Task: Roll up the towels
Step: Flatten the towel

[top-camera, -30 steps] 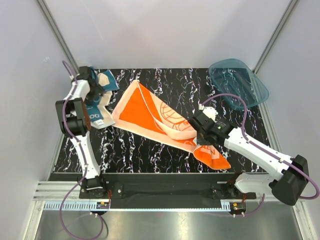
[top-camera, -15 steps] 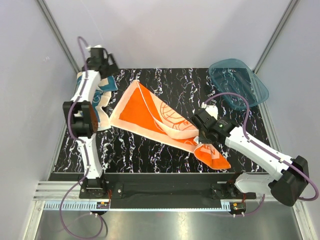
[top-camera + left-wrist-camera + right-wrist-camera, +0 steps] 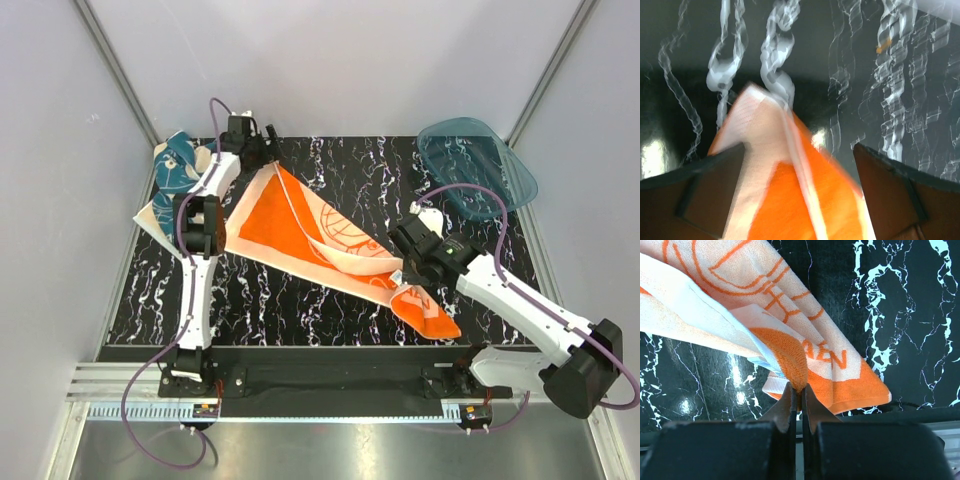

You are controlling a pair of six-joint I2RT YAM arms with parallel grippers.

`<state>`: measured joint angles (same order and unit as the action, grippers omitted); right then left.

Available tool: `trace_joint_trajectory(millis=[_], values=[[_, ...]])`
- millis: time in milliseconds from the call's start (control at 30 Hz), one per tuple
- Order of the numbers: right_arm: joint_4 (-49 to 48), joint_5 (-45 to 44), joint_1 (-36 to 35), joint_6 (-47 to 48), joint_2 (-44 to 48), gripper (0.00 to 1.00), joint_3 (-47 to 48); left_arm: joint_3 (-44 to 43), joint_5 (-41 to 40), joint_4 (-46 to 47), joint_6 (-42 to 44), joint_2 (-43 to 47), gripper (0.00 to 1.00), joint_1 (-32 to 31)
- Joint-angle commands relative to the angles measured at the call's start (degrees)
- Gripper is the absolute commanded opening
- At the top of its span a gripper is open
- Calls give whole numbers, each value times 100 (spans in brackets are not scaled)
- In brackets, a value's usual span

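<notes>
Right wrist: right pincer (image 3: pixel 800 390) clamps orange towel (image 3: pixel 790 352); left pincer (image 3: pixel 799 152) spread wide.

The orange towel (image 3: pixel 290 222) is bright orange with a broad peach-cream border; where it folds over, the pale side carries thin orange curved lines and orange lettering. The teal towel (image 3: pixel 178 165) is deep teal-blue with cream patterned patches. The table (image 3: pixel 300 310) is glossy black, veined all over with white marbling. The tub (image 3: pixel 478 160) is a see-through teal, paler than the towel. The arms (image 3: pixel 520 305) are white with black joints, and the walls (image 3: pixel 330 70) are a plain pale grey.
</notes>
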<state>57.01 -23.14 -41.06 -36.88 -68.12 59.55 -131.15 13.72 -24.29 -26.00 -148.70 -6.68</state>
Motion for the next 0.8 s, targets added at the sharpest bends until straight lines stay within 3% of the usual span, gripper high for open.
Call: trace_joint_trajectory(millis=[0, 333, 467, 567, 700, 767], values=[[73, -209, 72, 50, 167, 0, 136, -534, 17, 153, -300, -132, 99, 26], [-129, -77, 159, 155, -52, 0, -40, -595, -167, 355, -564, -273, 99, 52], [-226, -33, 195, 217, -158, 0, -49, -1060, -431, 83, -476, -519, 99, 52], [-304, 11, 230, 269, -228, 0, -40, -1080, -729, -58, -468, -537, 98, 44], [-349, 72, 274, 357, -325, 0, -14, -439, -1352, 258, -258, 15, 99, -18], [-392, 72, 283, 384, -351, 0, -22, -603, -1617, 145, -169, 8, 99, -62]])
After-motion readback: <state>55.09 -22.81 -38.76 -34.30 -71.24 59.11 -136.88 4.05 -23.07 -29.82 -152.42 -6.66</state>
